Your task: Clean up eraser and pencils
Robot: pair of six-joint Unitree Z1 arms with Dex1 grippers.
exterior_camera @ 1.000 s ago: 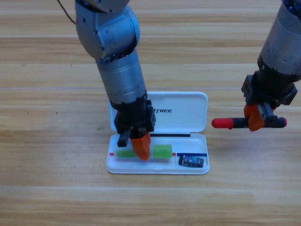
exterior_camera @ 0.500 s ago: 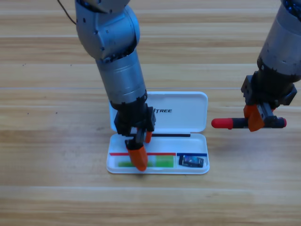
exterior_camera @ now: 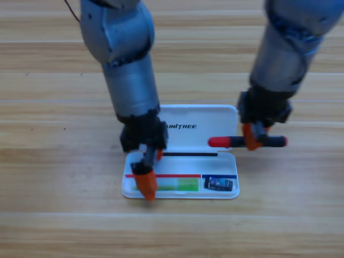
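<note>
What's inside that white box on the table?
In the white case's tray lie the green pencil and the eraser. The left gripper covers the pencil's left part. The right gripper holds the red-capped pencil above the lid.

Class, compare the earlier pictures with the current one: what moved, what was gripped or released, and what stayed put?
The right gripper, still clamped on the red-capped pen, carried it left over the white case. The left gripper let go of the green pencil and drew left. The eraser stayed.
</note>
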